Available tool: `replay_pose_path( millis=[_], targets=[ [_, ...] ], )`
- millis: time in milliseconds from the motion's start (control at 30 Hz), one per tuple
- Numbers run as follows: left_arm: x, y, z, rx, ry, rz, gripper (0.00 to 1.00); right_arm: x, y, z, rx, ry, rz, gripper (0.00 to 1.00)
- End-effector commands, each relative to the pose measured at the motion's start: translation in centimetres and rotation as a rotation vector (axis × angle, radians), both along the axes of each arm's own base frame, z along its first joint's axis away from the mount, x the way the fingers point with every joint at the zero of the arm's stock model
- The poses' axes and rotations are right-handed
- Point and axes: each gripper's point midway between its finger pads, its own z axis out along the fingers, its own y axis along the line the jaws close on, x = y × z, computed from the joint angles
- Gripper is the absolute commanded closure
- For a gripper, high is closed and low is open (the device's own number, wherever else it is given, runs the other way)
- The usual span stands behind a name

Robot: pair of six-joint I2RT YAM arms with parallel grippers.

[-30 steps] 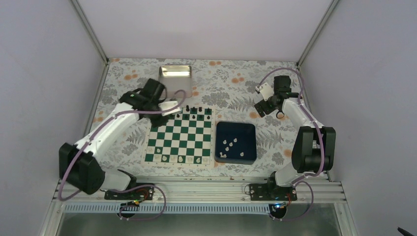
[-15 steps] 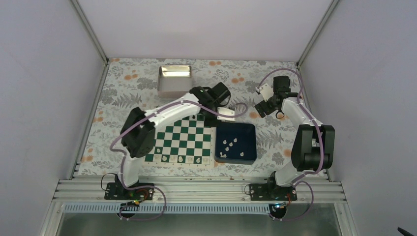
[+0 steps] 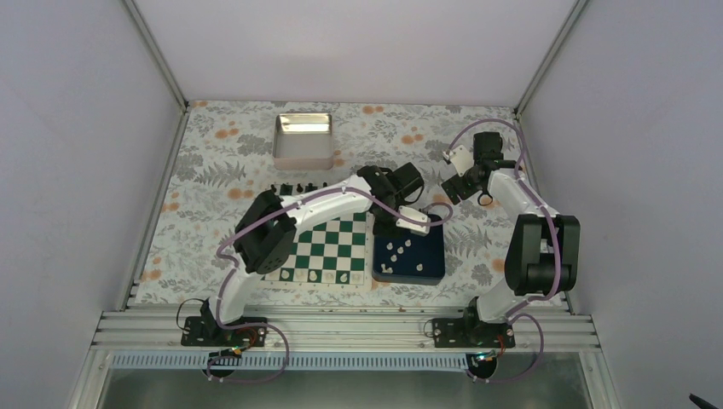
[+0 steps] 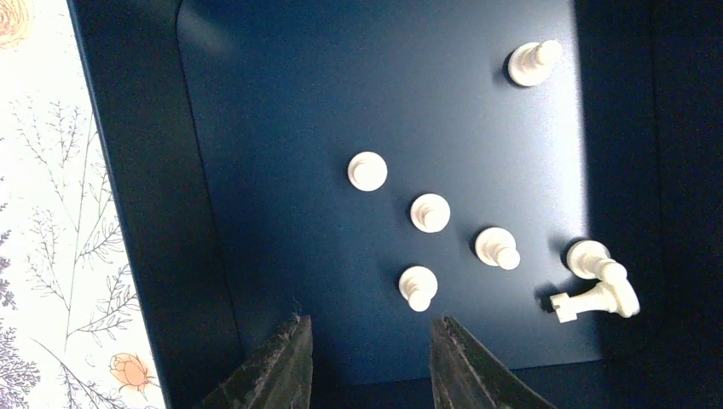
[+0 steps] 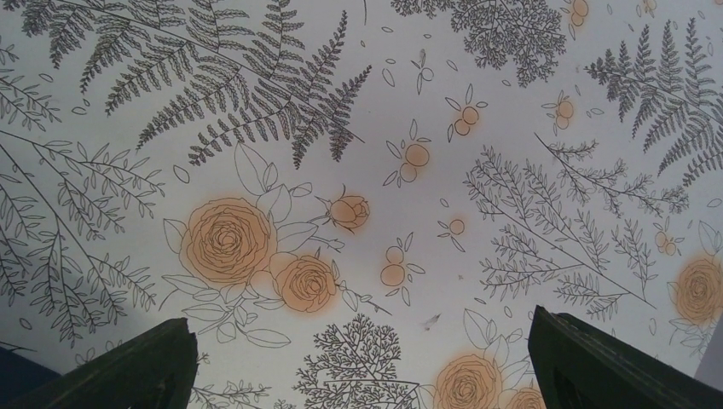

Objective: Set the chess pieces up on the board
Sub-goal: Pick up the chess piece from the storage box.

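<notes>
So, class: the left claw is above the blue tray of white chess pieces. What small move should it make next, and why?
Probably lower the left claw onto the nearest white piece, nudging sideways to centre it. The jaws stand apart and empty above the blue tray, and that piece stands just ahead, off the gap's middle.

Metal tin [image 3: 303,159] far side; blue tray [image 3: 433,256] (floral cloth [image 3: 213,170] beneath).

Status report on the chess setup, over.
Left end effector open, empty, above blue tray. Right end effector open, over tablecloth. Chess pieces loose in tray, many on board. Nothing blocking.
</notes>
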Motion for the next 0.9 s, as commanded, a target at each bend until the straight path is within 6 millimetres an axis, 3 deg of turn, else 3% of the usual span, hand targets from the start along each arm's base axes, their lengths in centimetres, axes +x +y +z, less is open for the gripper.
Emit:
replay_pose_path(
  millis=[0, 400, 867],
  targets=[
    [-0.7, 0.2, -1.9, 0.034, 0.036, -0.029, 0.65, 0.0, -0.2, -0.5, 0.002, 0.013, 0.000, 0.00],
    [-2.5, 1.0, -4.7, 0.133, 0.060, -0.072, 0.67, -0.3, 0.0, -0.8, 0.009, 0.028, 0.010, 0.00],
    [-1.5, 0.7, -5.9, 0.153, 0.008, -0.056, 0.67, -0.5, 0.1, -1.0, 0.013, 0.034, 0.017, 0.00]
  ],
)
